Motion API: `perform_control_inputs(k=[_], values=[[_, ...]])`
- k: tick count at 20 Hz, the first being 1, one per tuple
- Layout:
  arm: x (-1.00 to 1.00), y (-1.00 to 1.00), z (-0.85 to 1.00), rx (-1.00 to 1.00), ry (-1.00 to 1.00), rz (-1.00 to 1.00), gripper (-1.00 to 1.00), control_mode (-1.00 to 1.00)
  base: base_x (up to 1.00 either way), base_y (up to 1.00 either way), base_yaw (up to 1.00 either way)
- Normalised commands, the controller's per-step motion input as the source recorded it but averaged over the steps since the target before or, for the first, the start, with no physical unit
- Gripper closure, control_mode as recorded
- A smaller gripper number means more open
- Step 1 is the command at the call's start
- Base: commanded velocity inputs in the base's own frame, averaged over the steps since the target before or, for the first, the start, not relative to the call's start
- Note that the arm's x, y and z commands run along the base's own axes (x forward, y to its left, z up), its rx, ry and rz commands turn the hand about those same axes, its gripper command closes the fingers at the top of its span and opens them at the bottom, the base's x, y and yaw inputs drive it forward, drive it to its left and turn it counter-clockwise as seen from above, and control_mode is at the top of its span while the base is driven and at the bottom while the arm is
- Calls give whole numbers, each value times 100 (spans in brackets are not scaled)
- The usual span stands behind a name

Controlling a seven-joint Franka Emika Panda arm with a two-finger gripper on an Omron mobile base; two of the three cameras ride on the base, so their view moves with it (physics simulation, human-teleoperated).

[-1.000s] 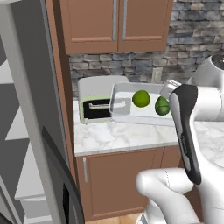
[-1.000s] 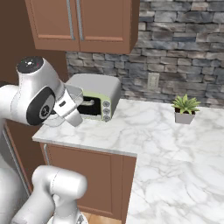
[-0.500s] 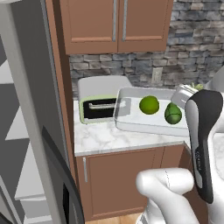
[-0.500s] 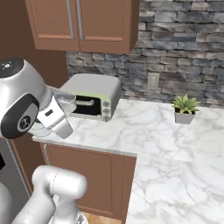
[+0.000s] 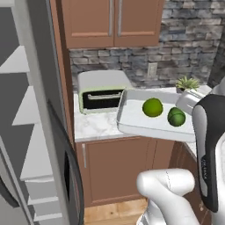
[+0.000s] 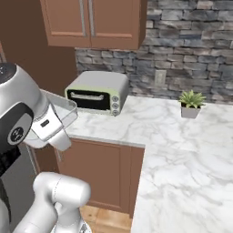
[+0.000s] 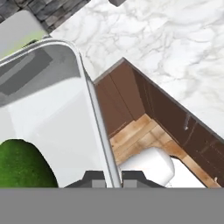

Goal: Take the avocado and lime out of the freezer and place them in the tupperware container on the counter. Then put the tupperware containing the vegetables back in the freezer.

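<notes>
My gripper (image 7: 113, 178) is pinched tight on the side wall of the tray (image 5: 132, 121). I hold the tray up in the air past the counter (image 5: 94, 125) edge. The lime (image 5: 152, 107) and avocado (image 5: 176, 117) sit inside it, avocado nearer my gripper.

Flat, even rendered light, no glare; soft shadow under the brown wooden upper cabinets (image 5: 112, 22) on the grey stone backsplash (image 6: 191, 68). All 3 views sharp, slightly pixelated
</notes>
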Motion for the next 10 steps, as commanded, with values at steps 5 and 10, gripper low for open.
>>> perform_control_inputs(k=[5,10], values=[[0,0,0,0,0,0,100,100,-100,7,0],[0,0,0,0,0,0,100,100,-100,14,0]])
